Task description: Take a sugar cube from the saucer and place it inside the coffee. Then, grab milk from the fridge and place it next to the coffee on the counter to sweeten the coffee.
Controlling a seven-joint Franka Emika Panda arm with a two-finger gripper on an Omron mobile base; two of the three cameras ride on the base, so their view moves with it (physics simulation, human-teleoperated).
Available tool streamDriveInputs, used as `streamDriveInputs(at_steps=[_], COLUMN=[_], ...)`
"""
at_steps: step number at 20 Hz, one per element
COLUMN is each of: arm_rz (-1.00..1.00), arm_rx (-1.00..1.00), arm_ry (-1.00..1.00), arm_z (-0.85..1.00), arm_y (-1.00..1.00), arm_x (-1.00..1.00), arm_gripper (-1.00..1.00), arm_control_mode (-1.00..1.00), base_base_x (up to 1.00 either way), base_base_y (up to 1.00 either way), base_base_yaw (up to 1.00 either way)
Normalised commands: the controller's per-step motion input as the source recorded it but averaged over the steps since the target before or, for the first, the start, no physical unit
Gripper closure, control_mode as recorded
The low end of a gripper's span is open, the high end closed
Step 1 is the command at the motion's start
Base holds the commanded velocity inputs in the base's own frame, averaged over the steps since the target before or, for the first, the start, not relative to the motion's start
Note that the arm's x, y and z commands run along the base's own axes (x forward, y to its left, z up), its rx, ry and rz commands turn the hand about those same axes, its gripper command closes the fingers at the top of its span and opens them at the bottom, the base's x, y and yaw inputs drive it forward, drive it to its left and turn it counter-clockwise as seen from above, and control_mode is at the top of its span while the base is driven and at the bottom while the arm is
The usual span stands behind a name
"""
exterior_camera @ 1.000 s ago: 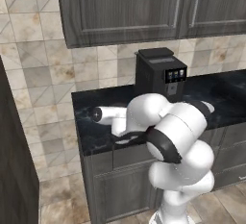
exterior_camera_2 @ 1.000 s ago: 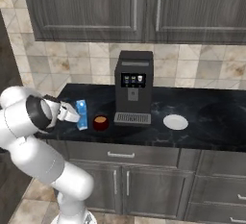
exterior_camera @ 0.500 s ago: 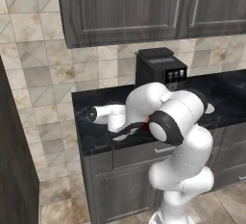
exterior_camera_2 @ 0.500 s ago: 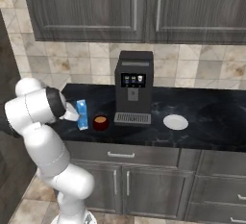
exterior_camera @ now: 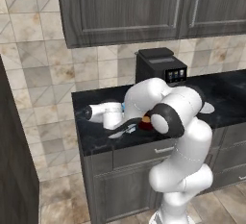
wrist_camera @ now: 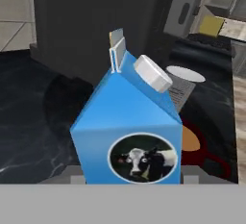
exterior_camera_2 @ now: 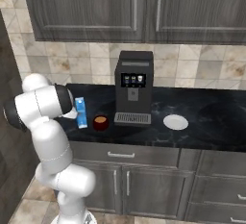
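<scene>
1. The milk (exterior_camera_2: 81,112) now stands upright on the worktop (exterior_camera_2: 206,122), just left of the coffee (exterior_camera_2: 100,121), with the dark coffee machine (exterior_camera_2: 133,93) to the right of both.
2. Against the pictures from a second ago, the carton keeps the same spot beside the red cup, while the arm has swung its elbow up and round; the wrist sits just left of the carton in the right base view.
3. In the hand view the carton fills the near ground, cow patch facing the camera, white cap on its roof, the cup peeking out behind it on the right.
4. The fingers have widened a little over the last second. Their tips are hidden low beside the carton, so I cannot tell whether they are clear of its sides or pinching it.
5. The saucer (exterior_camera_2: 175,121) lies well right of the machine, bare as far as I can see.
6. Judgement: the carton looks delivered; what remains is letting go and backing off without tipping it into the cup.
</scene>
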Motion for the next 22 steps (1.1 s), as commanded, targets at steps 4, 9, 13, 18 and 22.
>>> streamDriveInputs(at_steps=[4, 9, 13, 18, 22], arm_rz=[0.0, 0.0, 0.0, 0.0, -0.01], arm_rx=[0.0, 0.01, 0.04, 0.03, 0.0], arm_ry=[-0.03, -0.09, -0.12, -0.11, -0.07], arm_z=[0.0, 0.0, 0.0, 0.0, 0.0], arm_y=[-0.05, -0.14, -0.16, -0.09, 0.0], arm_x=[-0.22, -0.31, -0.27, -0.1, 0.01], arm_gripper=[-1.0, -1.0, -1.0, -1.0, -1.0], arm_control_mode=[-1.0, -1.0, -1.0, -1.0, -1.0], base_base_x=[0.0, 0.0, 0.0, 0.0, 0.0], base_base_y=[0.0, 0.0, 0.0, 0.0, 0.0], base_base_yaw=[0.0, 0.0, 0.0, 0.0, 0.0])
